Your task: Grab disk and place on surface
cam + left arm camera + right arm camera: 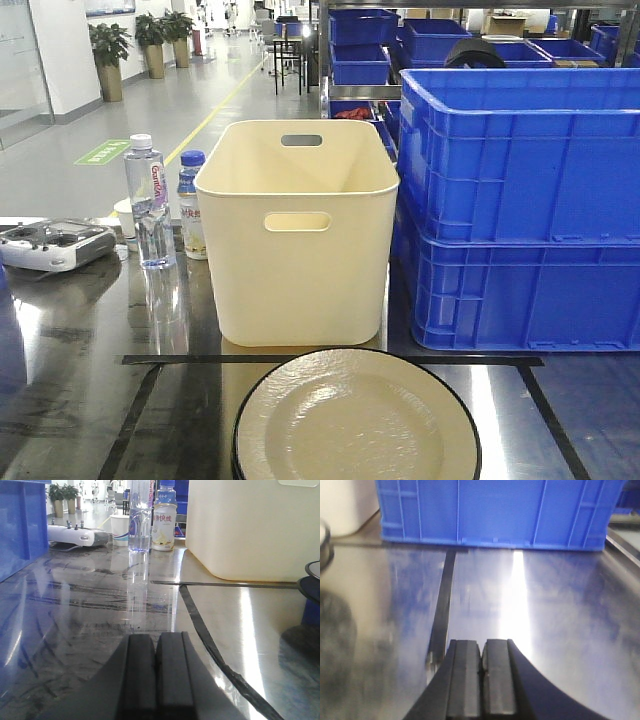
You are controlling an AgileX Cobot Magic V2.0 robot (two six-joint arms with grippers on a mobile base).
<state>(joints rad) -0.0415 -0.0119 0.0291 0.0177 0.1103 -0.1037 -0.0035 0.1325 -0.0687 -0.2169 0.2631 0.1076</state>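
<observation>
Cream disk [355, 420] sits on a blue support on the glossy bench [70, 350] inside the tape, possibly stacked. Left hand [156, 672] and right hand [482, 677] both pinched closed, empty. Slick rim could slip.

Cream disk [355, 420] with a thin black rim, round and shallow like a plate, lying flat and face-up on a blue support on the dark glossy tabletop [70, 380], inside the black tape rectangle, just in front of the back tape line, its near edge cut off

glossy reflective surface [70, 370], glazed disk [355, 420]
</observation>
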